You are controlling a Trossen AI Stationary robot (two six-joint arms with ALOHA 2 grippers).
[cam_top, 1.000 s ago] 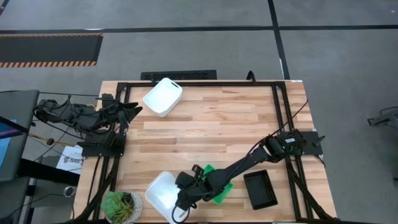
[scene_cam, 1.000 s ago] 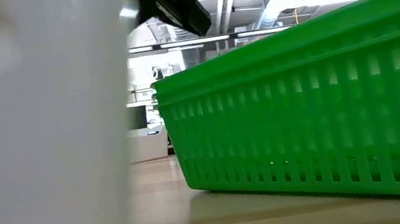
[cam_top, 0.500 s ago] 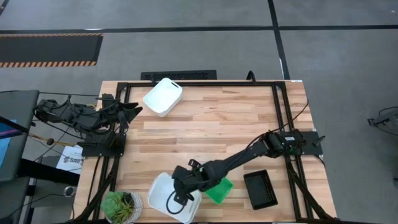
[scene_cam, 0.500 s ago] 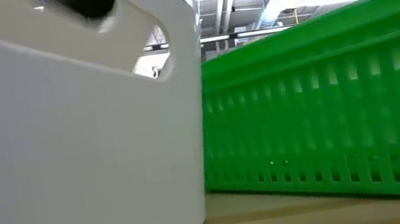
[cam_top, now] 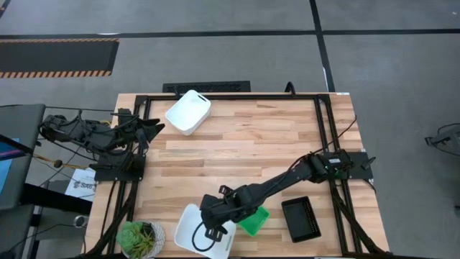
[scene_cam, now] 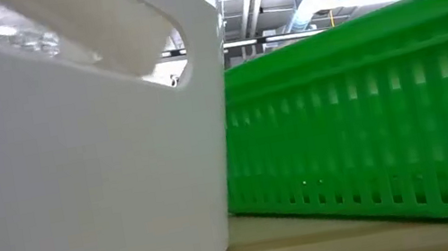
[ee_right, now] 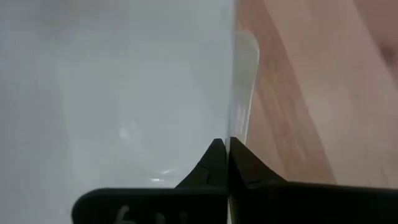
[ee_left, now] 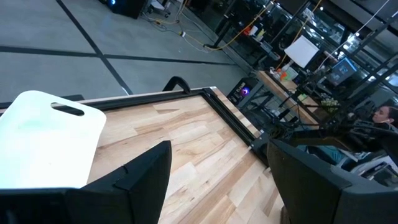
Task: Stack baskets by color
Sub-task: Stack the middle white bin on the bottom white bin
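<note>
A white basket (cam_top: 200, 232) sits at the table's near edge, tilted in the low view (scene_cam: 75, 159). My right gripper (cam_top: 214, 223) is shut on it. Beside it, to the right, a green mesh basket (cam_top: 254, 219) stands on its base on the wood (scene_cam: 369, 119). A black mesh basket (cam_top: 300, 219) stands farther right. Another white basket (cam_top: 188, 111) rests on its base at the far left (ee_left: 50, 137). My left gripper (ee_left: 217, 186) waits open at the table's left edge, touching nothing. My right gripper (ee_right: 224, 144) pinches the rim of the white basket's end wall (ee_right: 232, 127), the wall toward the green basket with the handle slot (scene_cam: 168, 54). One finger is inside and one outside, slanting down from above. The basket sits tilted; I cannot tell whether it is clear of the table.
A round potted plant (cam_top: 140, 239) stands at the near left corner, close to the held basket. A black frame (cam_top: 215, 96) runs along the table's far and side edges. Bare wood (cam_top: 244, 151) spans the middle.
My right gripper has risen and drawn back a little toward the table's right edge with the white basket's end wall. The basket, still mouth-up, has shifted toward the green basket; in the low view its rim has tilted further.
</note>
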